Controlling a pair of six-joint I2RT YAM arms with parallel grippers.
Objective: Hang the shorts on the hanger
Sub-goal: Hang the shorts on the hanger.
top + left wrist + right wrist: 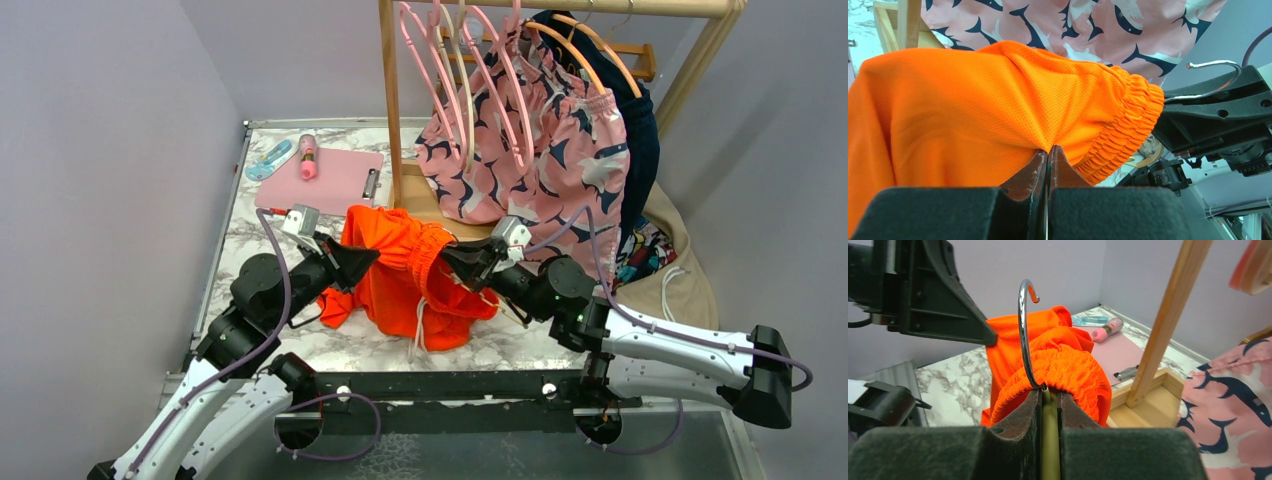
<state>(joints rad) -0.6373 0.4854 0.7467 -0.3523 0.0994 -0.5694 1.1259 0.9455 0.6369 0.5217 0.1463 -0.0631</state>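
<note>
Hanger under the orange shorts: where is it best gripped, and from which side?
Probably the hanger at its bare neck just below the metal hook, from the hook end, where the right gripper holds it. The shorts cover most of the rest.

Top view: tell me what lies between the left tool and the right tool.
The shorts fill that stretch, pinched by the left tool and reaching the right tool, which clamps the hanger. The top view shows it.
</note>
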